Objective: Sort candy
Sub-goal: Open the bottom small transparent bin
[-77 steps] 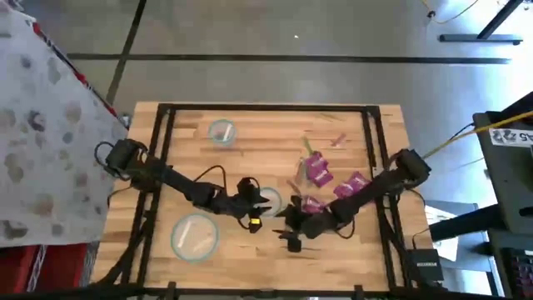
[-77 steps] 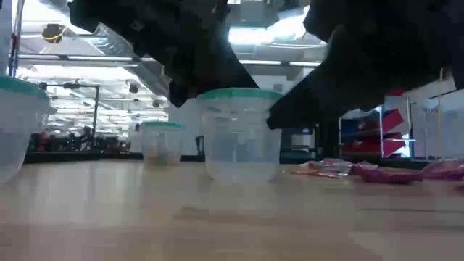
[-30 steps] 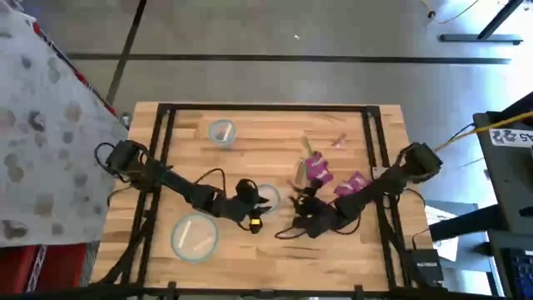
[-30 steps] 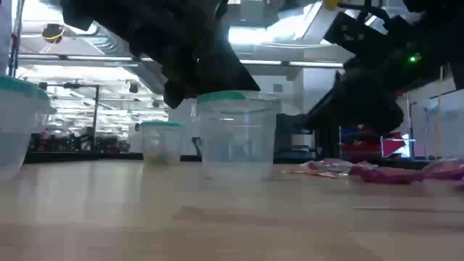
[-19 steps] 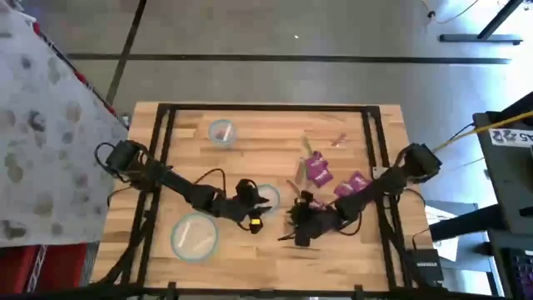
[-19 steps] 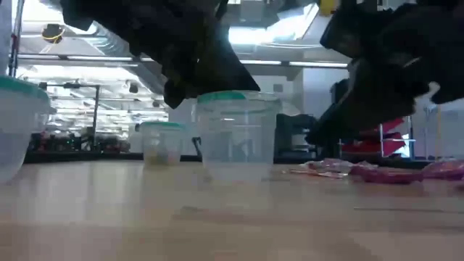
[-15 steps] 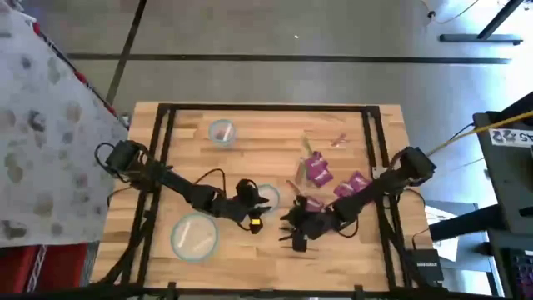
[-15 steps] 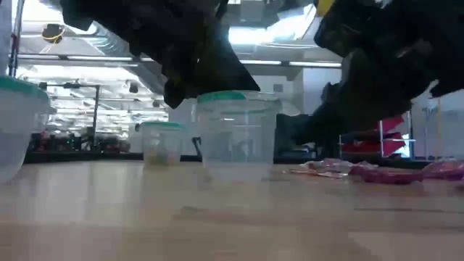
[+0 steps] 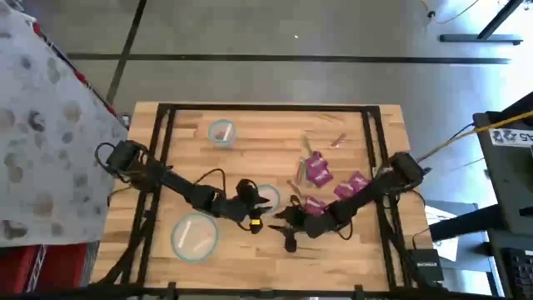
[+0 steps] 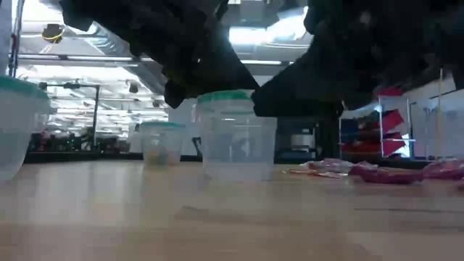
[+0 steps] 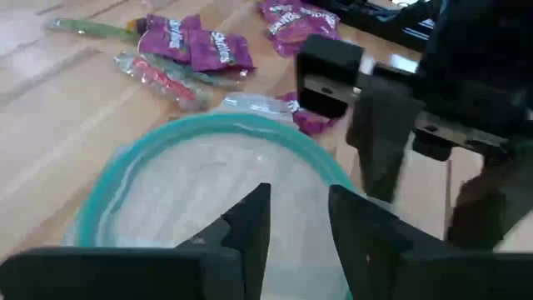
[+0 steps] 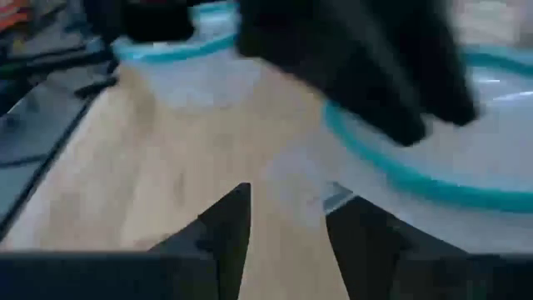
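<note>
Magenta candy packets and thin sticks lie flat on the wooden table, right of centre. In the left wrist view the packets lie beyond a clear middle bowl with a teal rim. My left gripper holds that bowl's near rim between its fingers. My right gripper is open just right of the same bowl, low over bare wood, pointing toward the table's left. In the high view it sits near-right of the bowl.
A small bowl stands at the far left of the table and a wide one at the near left. One magenta packet lies close beside my right arm. Dark frame rails run along the table's edges.
My right gripper has moved from beside the candy toward the table's near edge and left, toward the middle bowl. It has sunk a little and tipped over from its raised pose. Its finger gap has narrowed. The candy and bowls have stayed put.
</note>
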Robot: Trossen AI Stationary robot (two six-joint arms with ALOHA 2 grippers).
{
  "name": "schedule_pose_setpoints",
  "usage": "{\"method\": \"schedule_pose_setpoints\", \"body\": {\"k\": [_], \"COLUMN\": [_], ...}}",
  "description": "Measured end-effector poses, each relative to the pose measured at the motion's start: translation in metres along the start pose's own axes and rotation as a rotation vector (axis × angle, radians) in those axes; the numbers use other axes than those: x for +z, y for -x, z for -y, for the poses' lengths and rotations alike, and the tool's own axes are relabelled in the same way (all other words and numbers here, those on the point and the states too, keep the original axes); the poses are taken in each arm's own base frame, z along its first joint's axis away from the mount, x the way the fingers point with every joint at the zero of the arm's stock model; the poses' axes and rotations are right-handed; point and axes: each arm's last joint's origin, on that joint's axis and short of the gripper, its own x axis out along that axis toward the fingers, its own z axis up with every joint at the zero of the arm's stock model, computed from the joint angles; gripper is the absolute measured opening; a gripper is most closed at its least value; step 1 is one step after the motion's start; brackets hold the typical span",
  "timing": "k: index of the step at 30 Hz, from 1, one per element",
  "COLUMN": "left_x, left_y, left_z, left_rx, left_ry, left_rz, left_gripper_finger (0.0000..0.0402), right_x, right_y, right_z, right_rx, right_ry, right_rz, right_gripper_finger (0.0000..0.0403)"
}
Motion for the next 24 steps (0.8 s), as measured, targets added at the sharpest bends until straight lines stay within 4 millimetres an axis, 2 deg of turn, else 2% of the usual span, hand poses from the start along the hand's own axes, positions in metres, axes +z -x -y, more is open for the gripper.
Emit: {"method": "schedule_pose_setpoints", "body": {"k": [7, 9, 14, 20, 24], "left_x": [0.0, 0.0, 0.003, 0.017, 0.028], "left_y": [0.0, 0.0, 0.001, 0.008, 0.009], "left_z": [0.0, 0.0, 0.003, 0.007, 0.014], "left_rx": [-0.001, -0.001, -0.042, -0.067, -0.078], "left_ry": [0.005, 0.006, 0.021, -0.019, -0.086], "left_rz": [0.002, 0.002, 0.007, 0.026, 0.038], "left_gripper_finger": [0.0107, 0.0107, 0.0107, 0.0107, 0.0107], "right_x": [0.004, 0.004, 0.005, 0.018, 0.03], "right_y": [-0.004, -0.005, -0.004, 0.009, 0.022], "right_z": [0.005, 0.006, 0.01, 0.014, 0.017], "right_rx": [0.017, 0.02, 0.041, 0.013, 0.041], "right_ry": [-0.065, -0.073, -0.066, -0.027, -0.005], "right_rz": [0.003, -0.004, -0.071, -0.16, -0.233], "right_gripper_finger": [0.0131, 0.0106, 0.0016, 0.0025, 0.0013]}}
